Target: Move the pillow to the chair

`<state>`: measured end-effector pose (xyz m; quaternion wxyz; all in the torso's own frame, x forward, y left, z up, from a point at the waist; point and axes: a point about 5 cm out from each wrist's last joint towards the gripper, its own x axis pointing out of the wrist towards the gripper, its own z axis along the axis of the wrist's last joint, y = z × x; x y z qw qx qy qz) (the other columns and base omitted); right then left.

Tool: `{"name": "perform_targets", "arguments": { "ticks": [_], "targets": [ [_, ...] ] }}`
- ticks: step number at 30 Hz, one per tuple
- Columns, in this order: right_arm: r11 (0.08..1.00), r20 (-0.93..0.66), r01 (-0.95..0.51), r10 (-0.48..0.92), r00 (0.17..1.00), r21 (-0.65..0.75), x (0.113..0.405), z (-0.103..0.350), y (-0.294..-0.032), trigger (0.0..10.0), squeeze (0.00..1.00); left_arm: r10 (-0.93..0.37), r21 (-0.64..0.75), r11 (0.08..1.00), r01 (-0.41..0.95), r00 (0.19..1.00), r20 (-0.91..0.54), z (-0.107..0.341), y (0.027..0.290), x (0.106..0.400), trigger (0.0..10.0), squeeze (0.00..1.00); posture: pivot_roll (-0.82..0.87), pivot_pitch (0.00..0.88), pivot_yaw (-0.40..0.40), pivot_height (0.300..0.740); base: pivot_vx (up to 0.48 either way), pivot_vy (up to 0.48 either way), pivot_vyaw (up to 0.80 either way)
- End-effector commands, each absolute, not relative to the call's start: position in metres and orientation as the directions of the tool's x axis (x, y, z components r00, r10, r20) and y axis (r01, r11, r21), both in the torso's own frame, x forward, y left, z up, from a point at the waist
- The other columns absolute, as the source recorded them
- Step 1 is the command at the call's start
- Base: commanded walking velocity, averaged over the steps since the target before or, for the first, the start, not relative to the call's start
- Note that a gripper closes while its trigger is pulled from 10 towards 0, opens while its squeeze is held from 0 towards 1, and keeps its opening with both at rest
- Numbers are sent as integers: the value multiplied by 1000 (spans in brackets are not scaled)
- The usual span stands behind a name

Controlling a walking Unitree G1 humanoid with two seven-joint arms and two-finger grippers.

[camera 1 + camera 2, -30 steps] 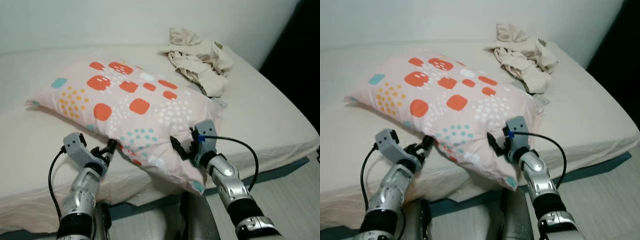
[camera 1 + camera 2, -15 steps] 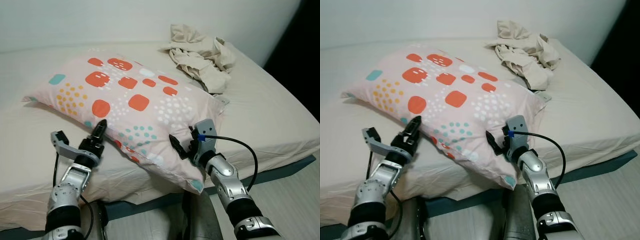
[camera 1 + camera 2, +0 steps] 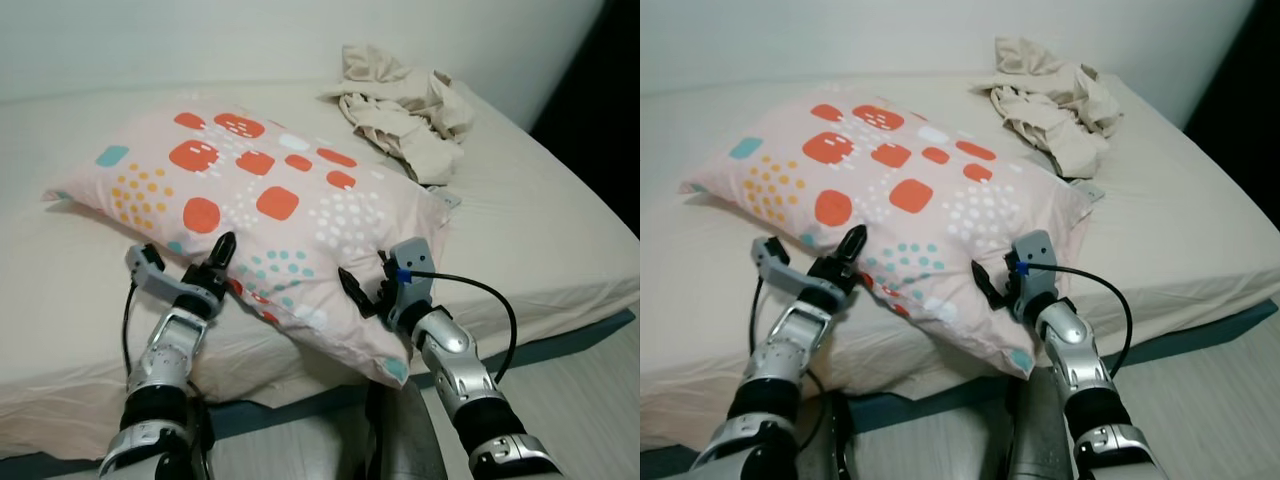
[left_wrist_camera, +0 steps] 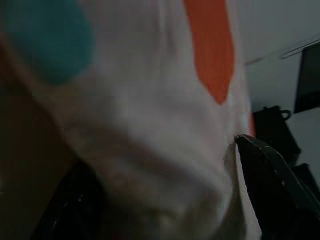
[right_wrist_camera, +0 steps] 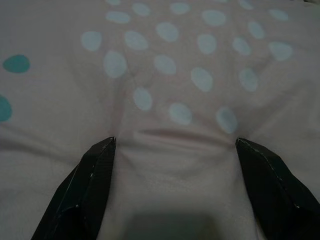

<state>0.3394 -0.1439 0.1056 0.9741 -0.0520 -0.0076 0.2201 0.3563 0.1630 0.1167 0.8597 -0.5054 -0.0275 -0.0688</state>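
Centrally, a large pale pink pillow (image 3: 265,215) printed with orange squares, teal patches and white and yellow dots lies on a bed (image 3: 520,220) covered by a cream sheet. One of its near corners hangs just past the front edge of the mattress, toward the robot.

At the pillow's near side, the left gripper (image 3: 218,262) meets the near long edge of the pillow from the robot's left. From the head views its two black fingers (image 3: 221,250) point up against the fabric close together. The left wrist view shows pillow fabric bulging between the two fingers, one on each side, so the pincer is parted around the pillow's edge; whether it is pressing on the fabric cannot be told.

Just to the right, the right gripper (image 3: 362,292) is against the pillow's lower side near the overhanging corner. In the right wrist view its fingers (image 5: 87,192) are spread wide with their tips touching the dotted cloth, which wrinkles slightly between them. It has hold of nothing.

Farther back on the bed, past the pillow's far right corner, a crumpled beige cloth (image 3: 405,105) sits in a heap. A light wall (image 3: 200,40) runs behind the bed, and pale flooring (image 3: 580,400) shows at the lower right.
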Motion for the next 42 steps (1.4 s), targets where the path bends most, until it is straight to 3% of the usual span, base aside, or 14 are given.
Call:
{"name": "perform_targets", "arguments": {
  "ticks": [1, 5, 11, 12, 24, 29, 30, 32, 33, 34, 35, 38, 39, 42],
  "targets": [
    [897, -74, -435, 430, 900, -82, 332, 89, -144, 10000, 0, -84, -896, 417, 153, 988, 130, 118, 154, 359, 10000, 0, -28, 208, -31, 412, 0, 0, 0],
    [897, -70, -435, 430, 900, -78, 330, 89, -143, 10000, 0, -94, -911, 350, 219, 976, 199, 132, 139, 366, 10000, 0, -33, 204, -26, 412, 0, 0, 0],
    [898, -70, -434, 429, 900, -74, 330, 88, -142, 10000, 0, -106, -904, 354, 240, 971, 216, 138, 128, 371, 10000, 0, -33, 205, -23, 412, 0, 0, 0],
    [903, -64, -424, 421, 905, -61, 330, 88, -143, 10000, 0, -115, -895, 368, 254, 967, 227, 140, 124, 373, 0, 0, -32, 208, -20, 412, 0, 0, 0],
    [925, -41, -378, 377, 925, -27, 330, 92, -151, 10000, 0, -144, -846, 455, 280, 960, 240, 143, 120, 374, 0, 0, -27, 208, -13, 412, 0, 0, 0],
    [927, 15, -358, 359, 933, 114, 335, 105, -152, 10000, 0, -109, -841, 471, 265, 964, 243, 143, 127, 375, 0, 0, -25, 202, -11, 412, 0, 0, 0],
    [907, 38, -381, 380, 924, 180, 336, 111, -151, 10000, 0, -107, -836, 477, 270, 962, 250, 143, 129, 375, 0, 0, -28, 200, -9, 412, 0, 0, 0],
    [745, 169, -559, 537, 826, 365, 329, 137, -142, 10000, 0, -103, -804, 512, 303, 951, 292, 152, 142, 377, 0, 0, -29, 194, -4, 412, 0, 0, 0],
    [678, 240, -619, 574, 783, 396, 326, 151, -142, 10000, 0, -95, -790, 524, 320, 943, 319, 159, 150, 377, 0, 0, -29, 191, -3, 412, 0, 0, 0],
    [678, 240, -619, 574, 783, 396, 326, 151, -142, 10000, 0, -95, -790, 524, 320, 943, 319, 159, 150, 377, 0, 0, -29, 191, -3, 412, 0, 0, 0],
    [692, 305, -618, 538, 786, 373, 329, 167, -152, 10000, 0, -94, -758, 545, 359, 924, 370, 172, 165, 378, 0, 0, -31, 187, 1, 412, 0, 0, 0],
    [803, 280, -502, 425, 861, 323, 340, 169, -169, 10000, 0, -126, -726, 553, 409, 902, 413, 181, 174, 376, 0, 0, -34, 183, 4, 412, 0, 0, 0],
    [889, 241, -369, 308, 920, 272, 349, 167, -187, 10000, 0, -187, -687, 560, 464, 878, 440, 186, 181, 372, 0, 0, -34, 180, 4, 412, 0, 0, 0],
    [926, 217, -280, 227, 949, 255, 353, 165, -202, 10000, 0, -255, -644, 580, 499, 862, 438, 185, 185, 368, 0, 0, -29, 180, 0, 412, 0, 0, 0]
  ]
}}
